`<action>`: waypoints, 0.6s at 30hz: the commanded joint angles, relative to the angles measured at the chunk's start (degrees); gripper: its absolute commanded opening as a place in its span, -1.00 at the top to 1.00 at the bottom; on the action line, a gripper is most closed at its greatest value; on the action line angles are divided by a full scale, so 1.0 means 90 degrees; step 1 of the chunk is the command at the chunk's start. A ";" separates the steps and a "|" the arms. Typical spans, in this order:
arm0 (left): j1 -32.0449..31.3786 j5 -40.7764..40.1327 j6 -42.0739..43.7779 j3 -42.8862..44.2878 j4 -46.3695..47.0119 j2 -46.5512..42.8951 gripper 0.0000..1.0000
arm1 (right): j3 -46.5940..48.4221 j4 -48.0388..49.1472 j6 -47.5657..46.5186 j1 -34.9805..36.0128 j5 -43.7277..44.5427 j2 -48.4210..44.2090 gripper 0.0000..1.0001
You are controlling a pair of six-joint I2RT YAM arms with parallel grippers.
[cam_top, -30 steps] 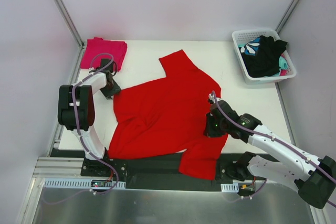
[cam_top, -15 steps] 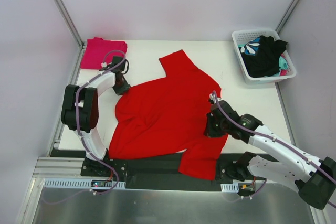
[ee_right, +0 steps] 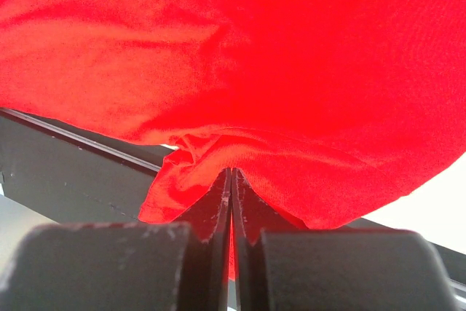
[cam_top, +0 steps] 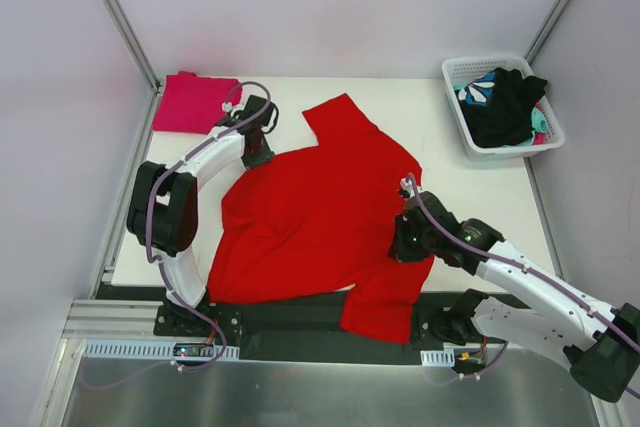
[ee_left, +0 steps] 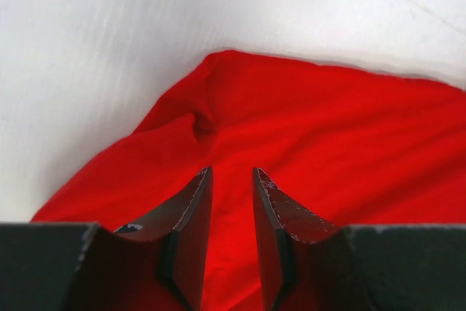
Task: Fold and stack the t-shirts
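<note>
**Right gripper shut above red t-shirt**

It hovers empty near the table's front edge. The left gripper sits with fingers slightly apart over the garment's far left edge; whether they nip cloth, I cannot tell. The red t-shirt lies spread mid-table.

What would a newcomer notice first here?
The large bright red cloth t-shirt sprawls unfolded across the middle of the table, its near edge hanging over the front. The right gripper is shut above its near-right part; the left gripper is over its far-left shoulder, jaws slightly apart.
</note>
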 commanded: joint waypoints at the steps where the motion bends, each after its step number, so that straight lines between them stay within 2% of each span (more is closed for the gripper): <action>1: -0.0288 -0.0235 -0.0411 0.0084 -0.0374 0.0133 0.44 | 0.0059 -0.0094 0.0082 0.0011 -0.0016 -0.0061 0.98; 4: -0.0396 -0.0448 -0.0481 -0.0053 -0.0394 0.0133 0.43 | 0.0098 -0.0162 0.0053 0.0011 -0.0006 -0.0100 0.98; 6: -0.0211 -0.0722 -0.0452 -0.0237 -0.0374 0.0046 0.42 | 0.0117 -0.0270 0.0033 0.0021 -0.0015 -0.0159 0.98; 11: 0.0560 -0.0586 -0.0140 -0.0444 -0.0335 -0.0276 0.40 | 0.0020 -0.0348 0.0033 0.0011 0.0004 -0.0286 0.98; 15: 0.1291 0.0143 0.0037 -0.0512 -0.0180 -0.0287 0.36 | -0.0010 -0.0221 0.0072 -0.0008 -0.0015 -0.0189 0.98; 18: 0.1498 0.0478 0.0066 -0.0619 0.0114 -0.0316 0.35 | 0.0029 -0.0211 0.0053 0.0011 -0.0016 -0.0111 0.98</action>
